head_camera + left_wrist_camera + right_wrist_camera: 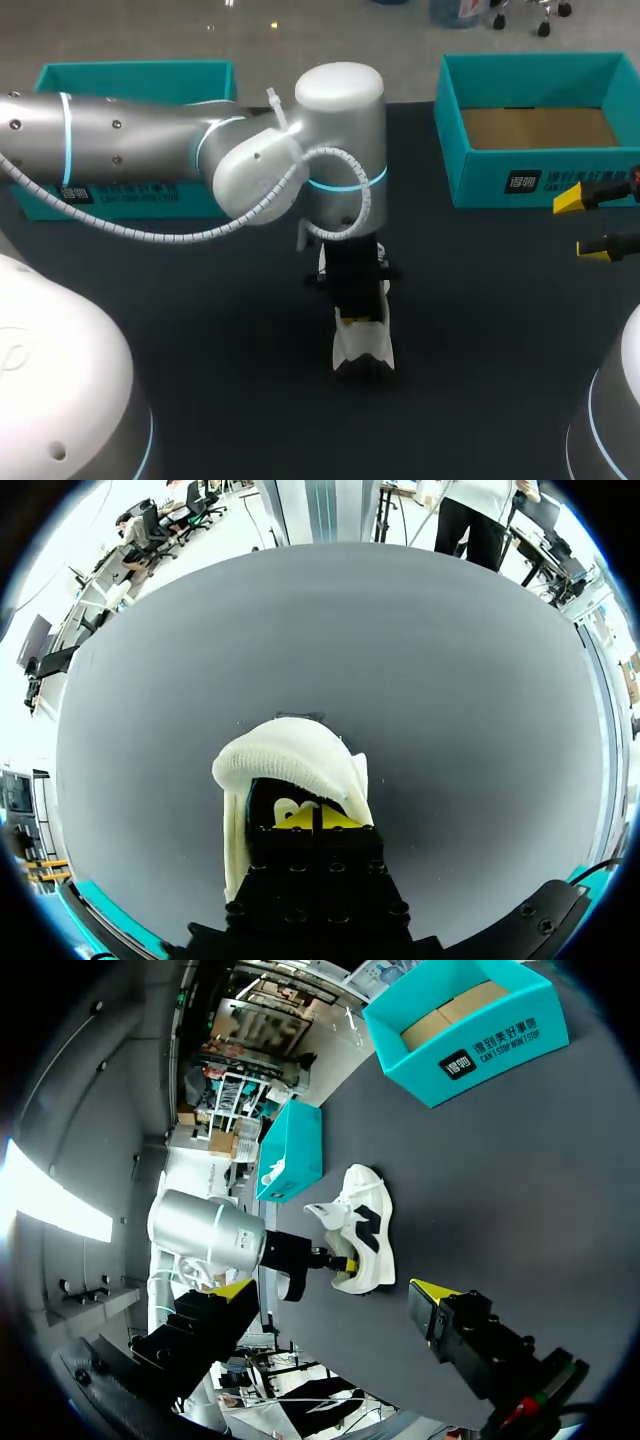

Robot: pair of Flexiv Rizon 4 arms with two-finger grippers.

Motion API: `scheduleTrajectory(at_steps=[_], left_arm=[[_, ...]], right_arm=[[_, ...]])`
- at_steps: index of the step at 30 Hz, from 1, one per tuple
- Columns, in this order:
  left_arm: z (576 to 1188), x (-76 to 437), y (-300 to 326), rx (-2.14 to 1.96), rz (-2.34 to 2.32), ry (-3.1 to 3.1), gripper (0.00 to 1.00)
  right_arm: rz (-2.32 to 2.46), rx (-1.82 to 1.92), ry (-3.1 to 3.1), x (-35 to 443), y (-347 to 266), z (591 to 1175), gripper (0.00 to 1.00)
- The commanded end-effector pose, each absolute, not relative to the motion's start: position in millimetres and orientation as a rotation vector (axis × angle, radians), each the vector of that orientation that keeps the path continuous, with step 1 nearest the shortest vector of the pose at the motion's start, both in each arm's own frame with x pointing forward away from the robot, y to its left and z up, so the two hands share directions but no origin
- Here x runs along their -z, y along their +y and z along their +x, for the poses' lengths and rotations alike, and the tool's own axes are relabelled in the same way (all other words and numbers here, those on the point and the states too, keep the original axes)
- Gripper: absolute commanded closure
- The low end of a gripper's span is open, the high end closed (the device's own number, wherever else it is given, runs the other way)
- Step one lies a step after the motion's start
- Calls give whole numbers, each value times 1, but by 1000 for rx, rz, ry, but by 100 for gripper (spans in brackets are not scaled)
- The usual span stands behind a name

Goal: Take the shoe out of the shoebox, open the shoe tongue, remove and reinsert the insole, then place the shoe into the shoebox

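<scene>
Sitting out on table (480, 330), well apart from shoebox (520, 185), shoe (362, 345) is giving open access. Left gripper (313, 818) is poking into its mouth, tips clenched together, likely after the insole; catch hidden. Right gripper (588, 224) is hanging spread near the box, out of the way.

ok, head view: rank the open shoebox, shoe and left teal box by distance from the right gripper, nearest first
1. open shoebox, right side of the table, just beyond the right gripper.
2. shoe, mid-table.
3. left teal box, far left side.
</scene>
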State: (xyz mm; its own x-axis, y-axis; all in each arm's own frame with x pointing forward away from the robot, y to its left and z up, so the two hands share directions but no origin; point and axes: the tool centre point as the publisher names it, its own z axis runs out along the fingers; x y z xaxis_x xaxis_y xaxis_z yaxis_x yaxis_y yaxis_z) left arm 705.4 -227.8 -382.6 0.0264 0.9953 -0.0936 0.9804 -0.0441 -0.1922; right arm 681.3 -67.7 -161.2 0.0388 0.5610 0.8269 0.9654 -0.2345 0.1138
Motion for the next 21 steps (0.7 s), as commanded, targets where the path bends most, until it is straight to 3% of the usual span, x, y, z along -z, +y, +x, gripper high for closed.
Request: scheduleTrajectory(at_steps=[1,10,21], left_arm=[[700,401,-235,-261,-2220,-2138,100],[700,414,-245,-170,-2239,-2179,100],[689,381,-241,-143,-2334,-2226,100]], right_arm=[[-1841,1092,-1537,161,-67,680,0],[-1841,1092,-1537,161,-67,680,0],[-1841,1092,-1537,161,-67,680,0]])
